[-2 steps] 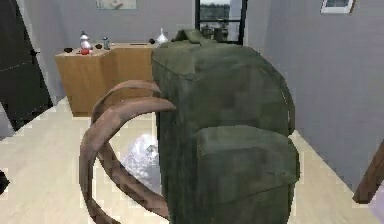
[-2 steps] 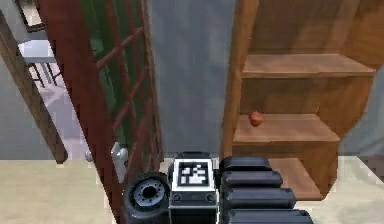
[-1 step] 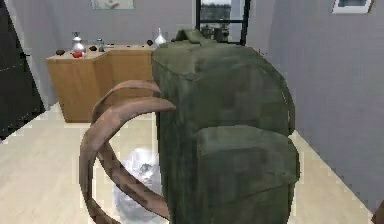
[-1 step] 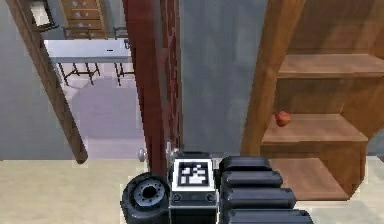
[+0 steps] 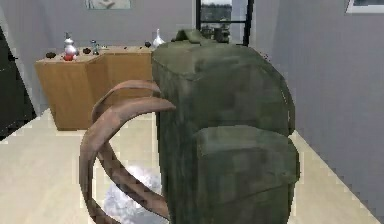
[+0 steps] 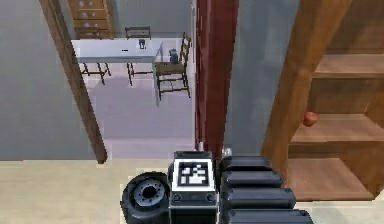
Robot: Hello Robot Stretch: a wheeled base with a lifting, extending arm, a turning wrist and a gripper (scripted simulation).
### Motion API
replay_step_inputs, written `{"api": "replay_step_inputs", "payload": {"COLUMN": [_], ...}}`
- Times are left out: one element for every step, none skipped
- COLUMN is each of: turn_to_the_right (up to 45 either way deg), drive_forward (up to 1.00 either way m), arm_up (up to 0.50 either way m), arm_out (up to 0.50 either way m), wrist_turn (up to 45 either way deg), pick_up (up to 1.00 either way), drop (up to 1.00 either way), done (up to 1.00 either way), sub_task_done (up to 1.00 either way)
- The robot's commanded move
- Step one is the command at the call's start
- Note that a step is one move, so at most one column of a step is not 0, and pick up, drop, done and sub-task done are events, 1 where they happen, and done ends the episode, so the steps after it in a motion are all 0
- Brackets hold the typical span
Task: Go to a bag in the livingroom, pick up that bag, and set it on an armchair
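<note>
The bag (image 5: 225, 130) looms olive-green up close with reddish-brown straps (image 5: 120, 105), the counter (image 5: 80, 90) far left glows tan over a cream floor (image 5: 40, 165) and grey walls (image 5: 335, 80), and on the arm side there's a dark red door (image 6: 215, 70), warm brown shelves (image 6: 345, 65) right, a white table (image 6: 105, 47) far back.

The dark ribbed arm (image 6: 255, 192) is showing at the arm side view's bottom edge, bearing a white black-marked square (image 6: 195, 175). The dark rounded gripper (image 6: 148, 198) is sitting just left of that square. It is holding the olive-green bag.
</note>
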Motion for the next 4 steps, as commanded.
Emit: {"api": "replay_step_inputs", "payload": {"turn_to_the_right": [42.0, 0.0, 45.0, 0.0], "drive_forward": [0.0, 0.6, 0.0, 1.0], "arm_up": [0.0, 0.0, 0.0, 0.0], "arm_out": [0.0, 0.0, 0.0, 0.0], "wrist_turn": [0.0, 0.0, 0.0, 0.0], "pick_up": [0.0, 0.0, 0.0, 0.0], "drop": [0.0, 0.0, 0.0, 0.0], "done": [0.0, 0.0, 0.0, 0.0], "sub_task_done": [0.0, 0.0, 0.0, 0.0]}}
